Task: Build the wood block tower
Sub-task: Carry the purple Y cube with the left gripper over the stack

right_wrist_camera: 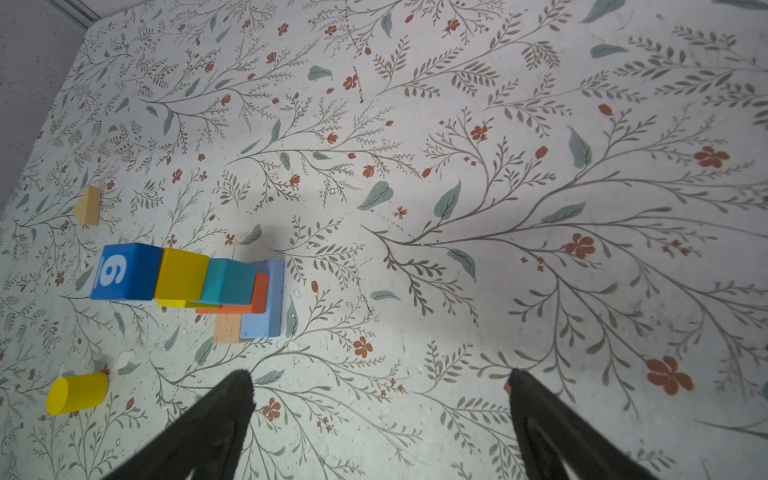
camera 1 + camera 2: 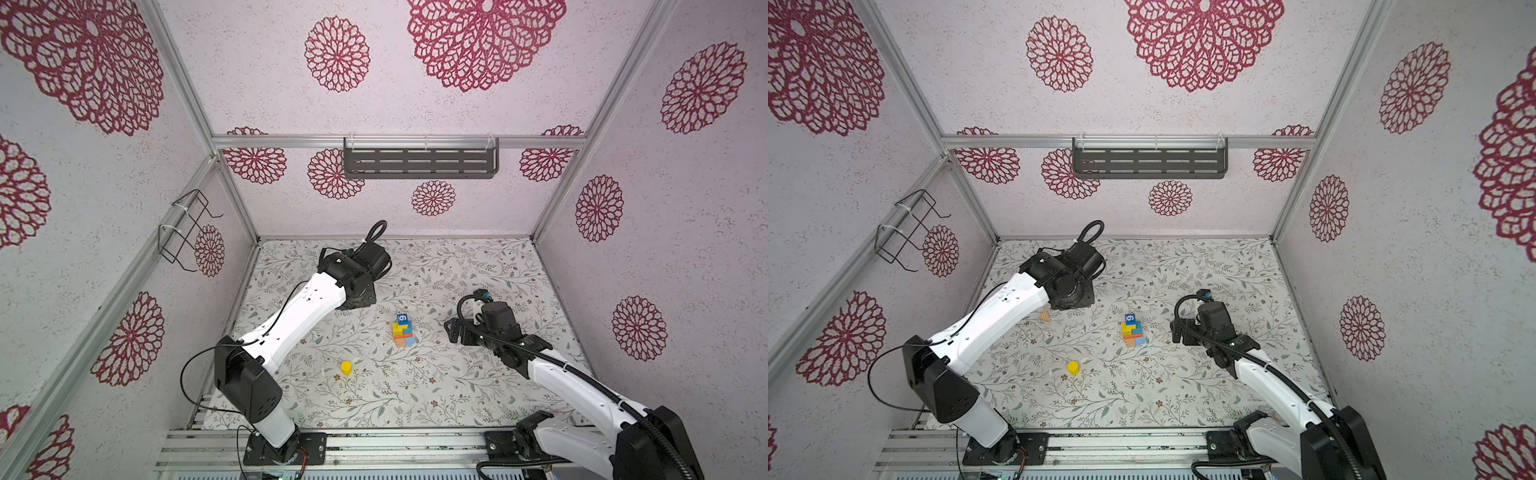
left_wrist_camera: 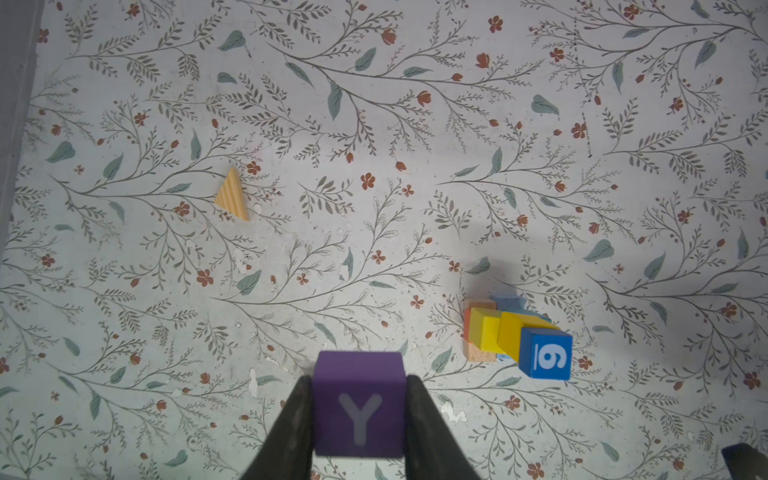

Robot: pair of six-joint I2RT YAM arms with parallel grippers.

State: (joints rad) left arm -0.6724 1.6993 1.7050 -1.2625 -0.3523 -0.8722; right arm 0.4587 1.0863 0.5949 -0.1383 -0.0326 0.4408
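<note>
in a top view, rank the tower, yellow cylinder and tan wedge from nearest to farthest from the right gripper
1. tower, just left of the right gripper
2. yellow cylinder, farther left, nearer the front
3. tan wedge, farthest left

The purple cube (image 3: 359,405) wears matt paint. The blue cube (image 1: 126,272) and yellow cylinder (image 1: 77,393) look smooth, with a faint sheen. The wedge (image 3: 233,195) is bare wood with striped grain. The table cover (image 3: 415,166) is a matt floral print, chipped in spots. The frame rails (image 2: 291,142) are brushed metal, the arm shells (image 2: 307,311) glossy white plastic.
</note>
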